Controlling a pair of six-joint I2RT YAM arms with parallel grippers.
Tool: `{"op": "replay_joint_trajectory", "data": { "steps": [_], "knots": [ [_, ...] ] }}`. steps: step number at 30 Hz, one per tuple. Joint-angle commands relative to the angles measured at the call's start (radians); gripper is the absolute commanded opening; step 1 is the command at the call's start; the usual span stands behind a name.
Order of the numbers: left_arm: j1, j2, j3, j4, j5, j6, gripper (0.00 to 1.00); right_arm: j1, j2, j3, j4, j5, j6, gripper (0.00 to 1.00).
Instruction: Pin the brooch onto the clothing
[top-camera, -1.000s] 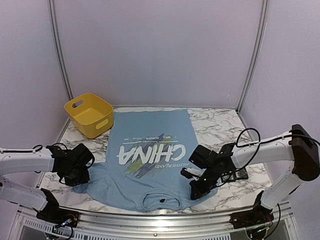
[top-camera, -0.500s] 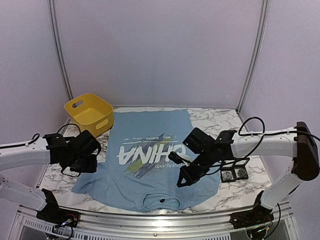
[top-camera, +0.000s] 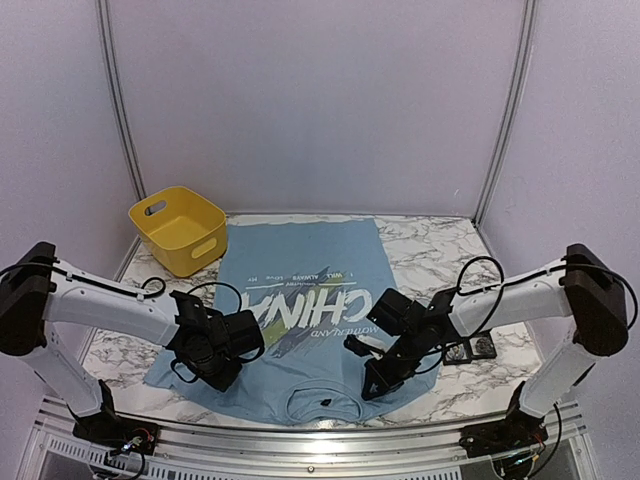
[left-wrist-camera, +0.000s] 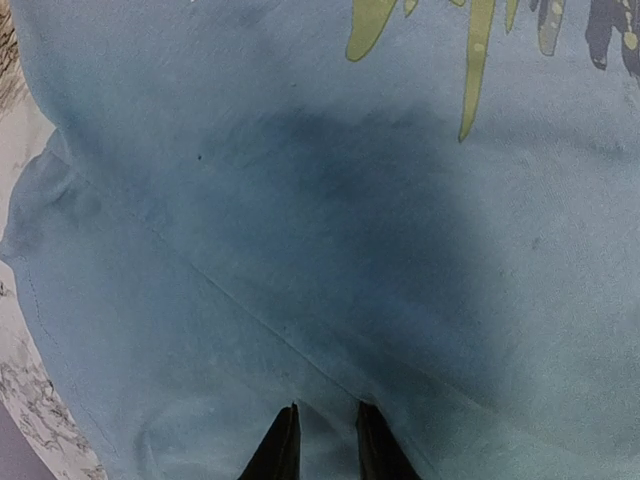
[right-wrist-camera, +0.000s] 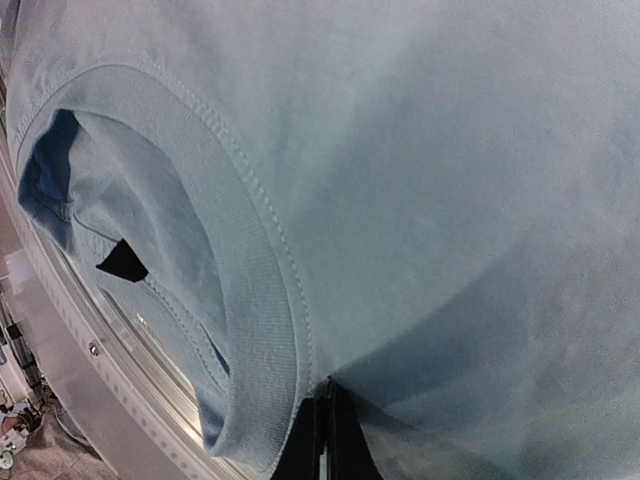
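1. The T-shirt (top-camera: 300, 262) is spread flat on the marble table (top-camera: 432, 243). Its collar (right-wrist-camera: 262, 330) is at the edge nearest the arm bases and its hem is at the far side, so the CHINA print reads upside down from the top camera.
2. The left gripper (left-wrist-camera: 322, 452) is down on the shirt's left shoulder area, right by the sleeve seam and a bit below the yellow-green streaks (left-wrist-camera: 478, 60). Its fingers are partly open, with just plain blue fabric showing in the gap, so it's got nothing in it.
3. The right gripper (right-wrist-camera: 322, 440) is squeezed fully closed, tips against the cloth just beside the collar ribbing. Can't tell whether it has anything pinched.
4. There's a black tag (right-wrist-camera: 122, 262) inside the neck opening.
5. A yellow bin (top-camera: 180, 230) sits just off the shirt's far left corner.
6. A small dark tray (top-camera: 480, 347) sits just off the shirt's right side, and what's in it is too small to make out.
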Motion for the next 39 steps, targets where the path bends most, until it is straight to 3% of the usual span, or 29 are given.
{"op": "replay_joint_trajectory", "data": {
  "steps": [1, 7, 10, 12, 15, 18, 22, 31, 35, 39],
  "knots": [
    [-0.003, 0.037, -0.011, -0.117, 0.097, -0.085, 0.22, 0.02, -0.048, -0.035, -0.029, -0.003, 0.037, 0.0],
    [-0.003, 0.012, -0.033, -0.21, 0.044, -0.064, 0.23, 0.011, -0.073, 0.069, -0.141, 0.089, 0.026, 0.0],
    [-0.003, 0.0, -0.029, -0.225, 0.022, -0.044, 0.25, -0.01, -0.115, 0.112, -0.18, 0.279, 0.071, 0.01],
    [-0.001, -0.005, -0.006, -0.227, 0.007, -0.026, 0.28, -0.06, -0.154, 0.105, -0.204, 0.375, 0.112, 0.08],
    [0.0, -0.029, 0.08, -0.207, -0.02, 0.003, 0.44, -0.167, -0.219, 0.056, -0.217, 0.48, 0.173, 0.16],
    [0.005, -0.057, 0.195, -0.161, -0.067, 0.066, 0.65, -0.226, -0.266, 0.023, -0.221, 0.572, 0.212, 0.27],
    [0.057, -0.057, 0.302, -0.117, -0.099, 0.13, 0.76, -0.286, -0.297, -0.019, -0.243, 0.654, 0.258, 0.47],
    [0.152, -0.061, 0.338, -0.043, -0.096, 0.174, 0.78, -0.332, -0.387, -0.081, -0.312, 0.781, 0.333, 0.6],
    [0.158, -0.062, 0.32, -0.035, -0.086, 0.187, 0.78, -0.397, -0.398, -0.133, -0.252, 0.738, 0.3, 0.69],
    [0.159, -0.069, 0.303, -0.032, -0.083, 0.193, 0.78, -0.46, -0.394, -0.181, -0.165, 0.657, 0.268, 0.7]
  ]
}}
